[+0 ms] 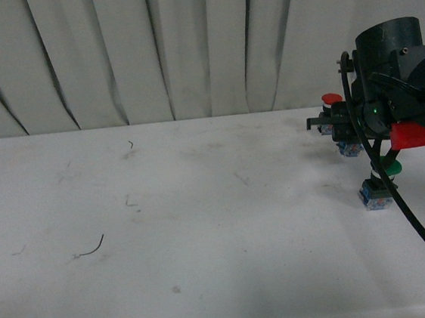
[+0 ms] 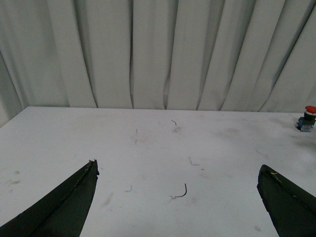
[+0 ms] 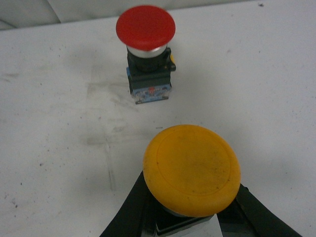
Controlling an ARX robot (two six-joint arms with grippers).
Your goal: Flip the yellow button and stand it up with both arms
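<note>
Front: we see right arm (image 1: 395, 71) at far right of table (image 1: 206, 243); what it holds is hidden. L wrist: left gripper (image 2: 177, 167) wide open, empty, well apart from red button (image 2: 306, 117). R wrist: right gripper (image 3: 191, 210) seems clamped on yellow button (image 3: 191, 168) below cap, axis twd cam, red button just beyond.

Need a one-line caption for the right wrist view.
The right gripper clasps the yellow button below its cap; the red button stands upright beyond it on the table.

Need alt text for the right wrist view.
A yellow mushroom-cap push button, cap toward the camera, is held between the black fingers of the right gripper. Beyond it a red-capped push button stands on the white table.
</note>
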